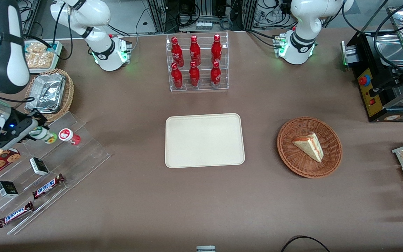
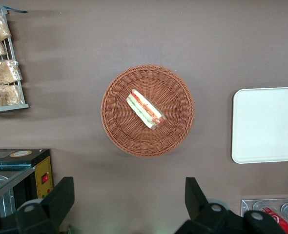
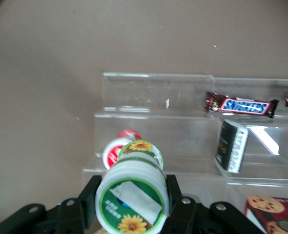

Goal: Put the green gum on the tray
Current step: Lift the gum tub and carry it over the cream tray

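Green gum [image 3: 132, 197] — half-hidden in gripper [image 3: 130, 201] jaws

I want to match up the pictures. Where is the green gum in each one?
Front view: the green gum sits in the gripper over the clear stepped shelf, beside the red gum.
Right wrist view: the green gum is held close up between the gripper fingers.
Left wrist view: not in it.
Shared landmark: the red gum beside it.

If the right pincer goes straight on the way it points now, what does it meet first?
Probably the clear display stand: the right pincer, shut on the green gum, points down at it. Depth is unclear.
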Action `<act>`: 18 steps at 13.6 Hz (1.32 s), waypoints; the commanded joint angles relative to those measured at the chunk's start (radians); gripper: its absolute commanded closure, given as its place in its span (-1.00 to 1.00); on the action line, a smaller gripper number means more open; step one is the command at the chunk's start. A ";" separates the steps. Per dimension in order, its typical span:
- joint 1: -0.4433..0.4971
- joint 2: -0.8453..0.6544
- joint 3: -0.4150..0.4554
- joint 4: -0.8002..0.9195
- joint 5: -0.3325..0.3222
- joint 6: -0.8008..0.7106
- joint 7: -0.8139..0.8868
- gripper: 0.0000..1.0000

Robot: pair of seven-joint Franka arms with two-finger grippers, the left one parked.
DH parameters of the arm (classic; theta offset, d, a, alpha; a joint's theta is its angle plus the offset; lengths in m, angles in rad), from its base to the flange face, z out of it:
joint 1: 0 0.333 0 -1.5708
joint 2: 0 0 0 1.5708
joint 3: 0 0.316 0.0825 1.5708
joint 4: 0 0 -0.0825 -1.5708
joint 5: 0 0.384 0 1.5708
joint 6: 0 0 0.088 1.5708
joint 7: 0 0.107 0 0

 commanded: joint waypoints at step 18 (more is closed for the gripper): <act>0.671 0.214 -0.003 0.134 0.027 0.052 1.325 1.00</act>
